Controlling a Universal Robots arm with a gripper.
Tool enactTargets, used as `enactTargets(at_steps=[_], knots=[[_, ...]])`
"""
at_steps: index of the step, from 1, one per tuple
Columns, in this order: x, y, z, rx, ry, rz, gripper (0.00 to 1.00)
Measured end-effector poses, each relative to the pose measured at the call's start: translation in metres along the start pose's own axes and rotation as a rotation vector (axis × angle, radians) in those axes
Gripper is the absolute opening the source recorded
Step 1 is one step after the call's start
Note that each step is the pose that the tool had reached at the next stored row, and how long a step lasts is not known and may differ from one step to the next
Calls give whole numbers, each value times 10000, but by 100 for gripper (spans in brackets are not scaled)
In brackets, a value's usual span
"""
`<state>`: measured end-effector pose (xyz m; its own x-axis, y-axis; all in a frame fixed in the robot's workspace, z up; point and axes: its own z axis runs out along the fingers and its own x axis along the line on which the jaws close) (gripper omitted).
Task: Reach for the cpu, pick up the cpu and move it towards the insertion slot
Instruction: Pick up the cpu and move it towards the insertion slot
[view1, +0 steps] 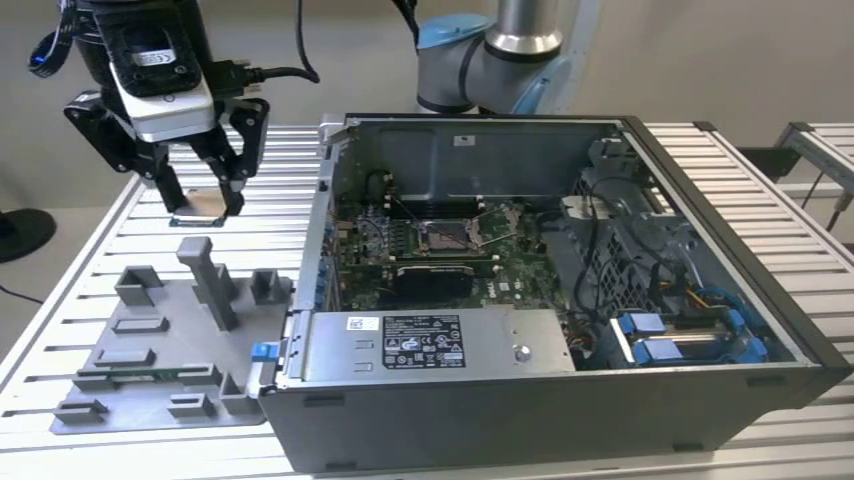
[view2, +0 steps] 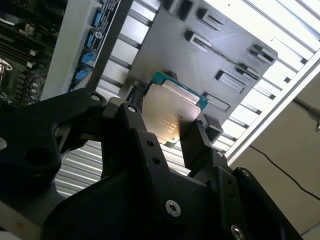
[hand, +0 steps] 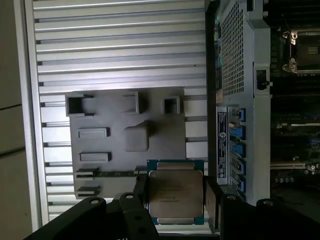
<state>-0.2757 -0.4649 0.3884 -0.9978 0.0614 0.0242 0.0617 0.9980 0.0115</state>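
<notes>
Gripper (view1: 204, 205) hangs in the air above the slatted table (view1: 267, 200), to the exterior view's left of the open computer case (view1: 561, 400), with its two black fingers pointing down. The jaws are clenched on the cpu (view1: 200, 209), which sits flat between the fingertips, clear of the table and of the grey fixture plate (view1: 147, 370) lying below and nearer the camera. In both wrist views the cpu (hand: 175, 192) shows its pale metal face with a green border, pinched at two opposite edges by the black fingers (hand: 212, 200); in the second wrist view the cpu (view2: 172, 112) has the fixture plate (view2: 215, 55) well behind it. The plate carries several raised grey blocks, and a tall upright post (view1: 207, 280) stands on it. The insertion slot (view1: 447, 232) lies inside the case on the green motherboard (view1: 400, 255), a square metal frame with a dark centre, well apart from the gripper and to its exterior-view right. The slot (hand: 300, 50) also appears at the edge of the first wrist view, beyond the case wall (hand: 235, 75).
</notes>
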Motion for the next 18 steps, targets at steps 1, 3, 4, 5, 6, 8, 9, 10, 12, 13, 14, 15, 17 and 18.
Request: enactTargets(at_steps=[1,3,4,5,6,8,9,10,12,13,14,15,17,18], knots=[[-34,2,-1,0,2,0,0],[-91,6,-3,1,6,0,0],[-119,8,-3,1,7,1,0],[-144,9,-3,0,8,0,0],[-169,11,-4,0,9,1,0],[-216,13,-5,1,11,0,0],[-235,15,-6,1,12,0,0],[-252,16,-6,0,11,0,0],[-281,17,-7,1,12,0,0],[-297,18,-7,1,13,0,0],[-314,19,-8,1,13,0,0],[-339,21,-8,2,13,0,0],[-389,24,-9,0,12,0,0],[-409,25,-10,1,13,0,0]])
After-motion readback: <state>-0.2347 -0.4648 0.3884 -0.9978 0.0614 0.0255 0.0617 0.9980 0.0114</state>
